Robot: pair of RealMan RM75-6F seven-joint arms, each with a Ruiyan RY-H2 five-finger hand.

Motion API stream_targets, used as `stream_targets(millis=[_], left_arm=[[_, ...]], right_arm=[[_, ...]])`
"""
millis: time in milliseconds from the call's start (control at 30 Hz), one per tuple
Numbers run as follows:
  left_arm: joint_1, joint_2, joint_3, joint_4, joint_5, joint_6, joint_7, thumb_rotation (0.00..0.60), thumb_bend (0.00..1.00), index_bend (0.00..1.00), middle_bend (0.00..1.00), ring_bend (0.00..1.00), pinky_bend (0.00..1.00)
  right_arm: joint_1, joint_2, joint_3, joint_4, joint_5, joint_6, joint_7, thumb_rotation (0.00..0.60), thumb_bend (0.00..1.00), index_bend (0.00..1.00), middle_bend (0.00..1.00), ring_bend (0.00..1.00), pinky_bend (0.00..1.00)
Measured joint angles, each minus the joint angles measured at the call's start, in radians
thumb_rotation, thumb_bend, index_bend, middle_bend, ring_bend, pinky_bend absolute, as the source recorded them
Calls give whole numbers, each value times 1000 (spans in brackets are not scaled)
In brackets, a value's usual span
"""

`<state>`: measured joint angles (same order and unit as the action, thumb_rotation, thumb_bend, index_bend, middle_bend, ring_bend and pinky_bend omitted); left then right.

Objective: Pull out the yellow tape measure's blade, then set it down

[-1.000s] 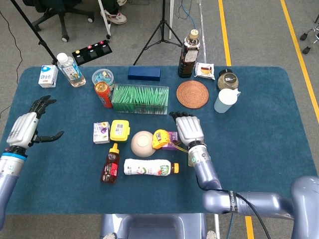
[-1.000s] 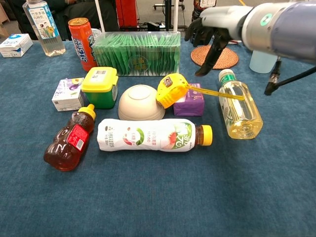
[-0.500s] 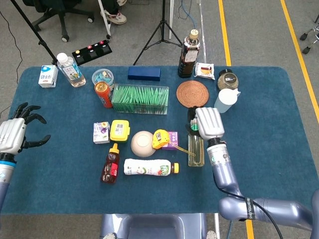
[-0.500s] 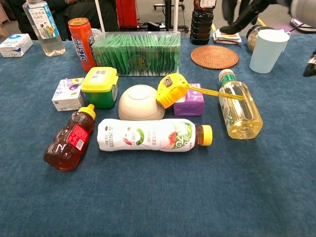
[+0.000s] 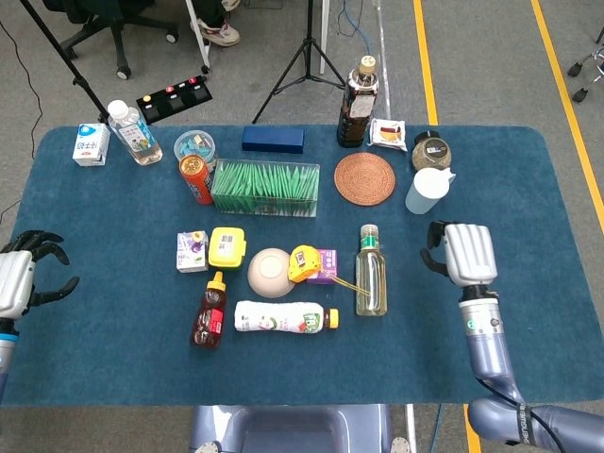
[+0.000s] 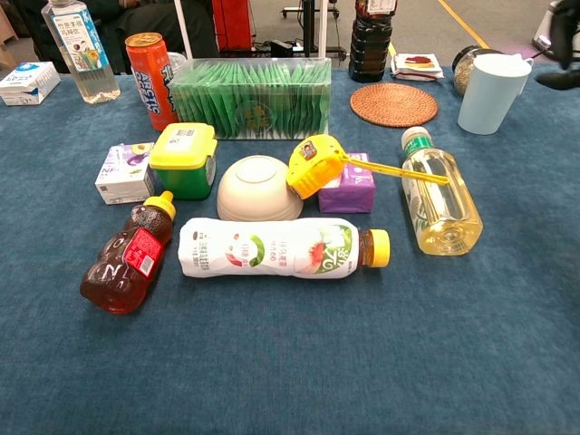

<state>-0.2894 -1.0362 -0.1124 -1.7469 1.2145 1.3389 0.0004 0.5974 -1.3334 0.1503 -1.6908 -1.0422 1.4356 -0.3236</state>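
— What are the hands doing?

— The right hand (image 5: 460,253) hangs over bare blue table (image 5: 528,217), right of the clear oil bottle (image 5: 371,280) and below the pale blue cup (image 5: 427,191). Seen from above, its back faces the camera, the fingers lie side by side and bend downward, and the thumb sticks out to the left. It holds nothing and touches nothing. The left hand (image 5: 24,278) sits at the table's left edge with fingers spread and nothing between them.

— And the tape measure?

— The yellow tape measure (image 6: 314,165) rests tilted, leaning between the upturned cream bowl (image 6: 258,188) and the purple carton (image 6: 352,187). Its blade (image 6: 399,169) is drawn out to the right and its tip lies across the oil bottle.

— What differs from a moment earlier?

— One second ago the right hand was right beside the tape measure, over the oil bottle. Half a second ago it was above the oil bottle's neck. It now stands well apart from both, farther right. In the chest view only a dark sliver shows at the upper right corner. The left hand has also slid outward, toward the left edge. The tape measure, blade and bottle lie as before.
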Motion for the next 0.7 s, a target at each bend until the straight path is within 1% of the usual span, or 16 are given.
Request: stream_targets(millis=[133, 233, 333, 567, 700], left_arm=[[17, 3, 25, -1, 27, -2, -5, 600, 224, 546, 352, 217, 294], [34, 15, 46, -11, 47, -7, -11, 600, 225, 546, 366, 234, 316], [50, 23, 59, -19, 71, -2, -25, 600, 224, 547, 374, 239, 317], [93, 22, 93, -22, 143, 43, -38, 600, 224, 548, 380, 241, 317], [116, 15, 111, -19, 200, 80, -36, 600, 224, 548, 380, 241, 317]], right_arm=[[-58, 29, -22, -5, -37, 24, 42, 600, 299, 711, 677, 710, 711], [-102, 46, -37, -12, -66, 50, 64, 600, 300, 720, 686, 721, 720], [-145, 62, -53, -27, -87, 77, 77, 600, 299, 725, 691, 727, 728], [-248, 96, -102, -68, -147, 151, 93, 600, 299, 725, 692, 727, 731], [-297, 112, -120, -86, -166, 174, 95, 600, 298, 725, 692, 723, 731]])
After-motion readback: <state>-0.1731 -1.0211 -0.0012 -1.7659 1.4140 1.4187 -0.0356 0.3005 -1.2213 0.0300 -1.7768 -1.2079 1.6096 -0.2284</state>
